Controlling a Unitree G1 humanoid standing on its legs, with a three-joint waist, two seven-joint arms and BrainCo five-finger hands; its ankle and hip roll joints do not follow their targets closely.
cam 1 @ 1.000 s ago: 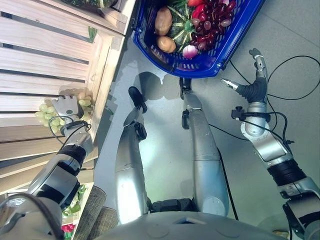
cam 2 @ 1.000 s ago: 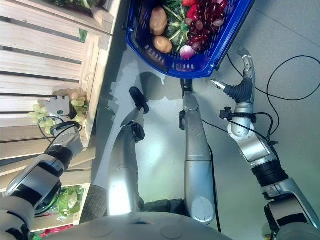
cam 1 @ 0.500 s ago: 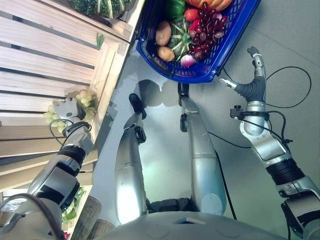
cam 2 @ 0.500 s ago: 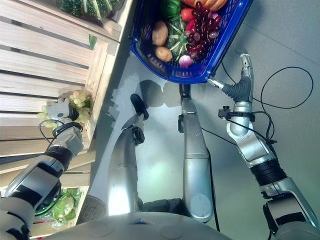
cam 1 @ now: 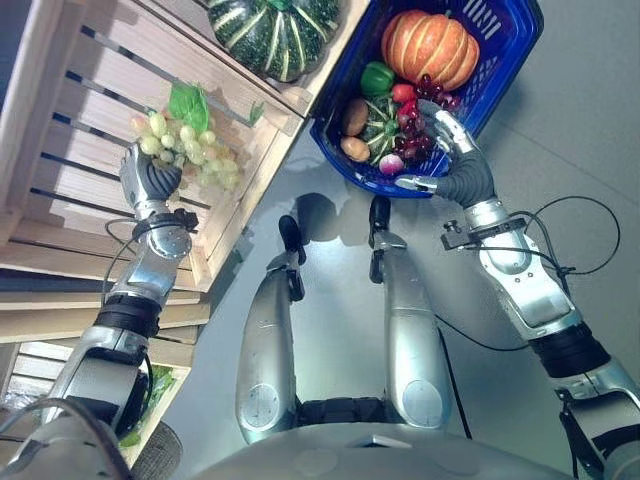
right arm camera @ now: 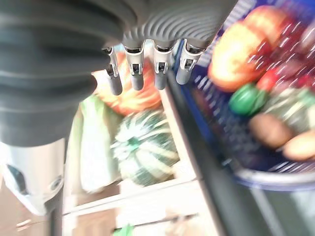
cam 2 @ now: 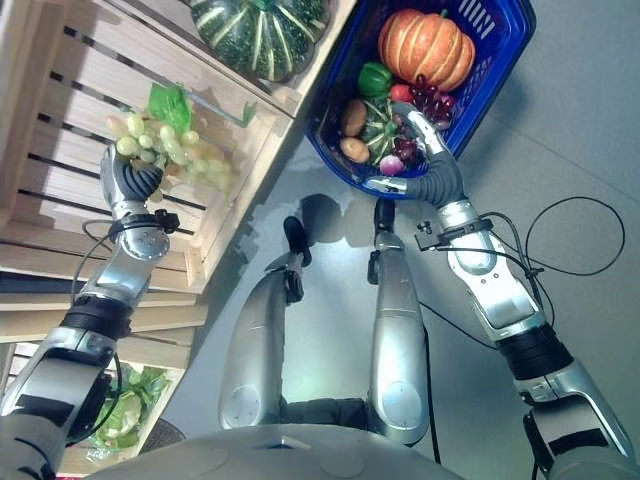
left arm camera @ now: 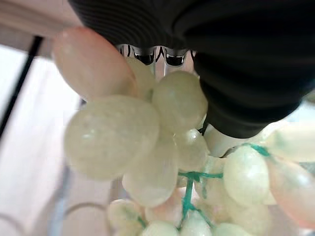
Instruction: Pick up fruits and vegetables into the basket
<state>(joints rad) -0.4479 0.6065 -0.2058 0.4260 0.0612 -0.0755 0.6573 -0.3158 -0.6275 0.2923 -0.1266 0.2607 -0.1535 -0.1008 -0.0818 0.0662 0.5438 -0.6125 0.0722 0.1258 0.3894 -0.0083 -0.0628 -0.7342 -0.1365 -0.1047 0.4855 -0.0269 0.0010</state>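
**Green grapes in the left hand, basket off to the right**

Grey floor below, with slatted wooden crates [cam 1: 90, 130] stacked along one side. Beside the crates, toward the robot's right, sits the blue basket [cam 1: 500, 70], touching the crate corner and already loaded: an orange pumpkin [cam 1: 430, 45] at the far end, then a green pepper [cam 1: 377, 77], a small striped squash [cam 1: 380, 125], dark red grapes [cam 1: 432, 90], two potatoes [cam 1: 354, 117] and a pink radish-like root [cam 1: 391, 164]. On top of the crates, just left of the basket, rests a big striped green squash [cam 1: 275, 35].

Over the crate slats, well left of the basket, hangs the green grape bunch [cam 1: 185, 140], leaf uppermost, long axis slanting toward the basket. Gripped by the left hand [cam 1: 148, 180], fingers curled round it, as seen from the wrist. Up over the basket's near rim moves the right hand [cam 1: 455, 165], fingers straight and relaxed, holding nothing.

Judged next: carrying the bunch rightward across the crate edge and over the basket rim. Left hand is the carrier; right hand is nearer the basket.
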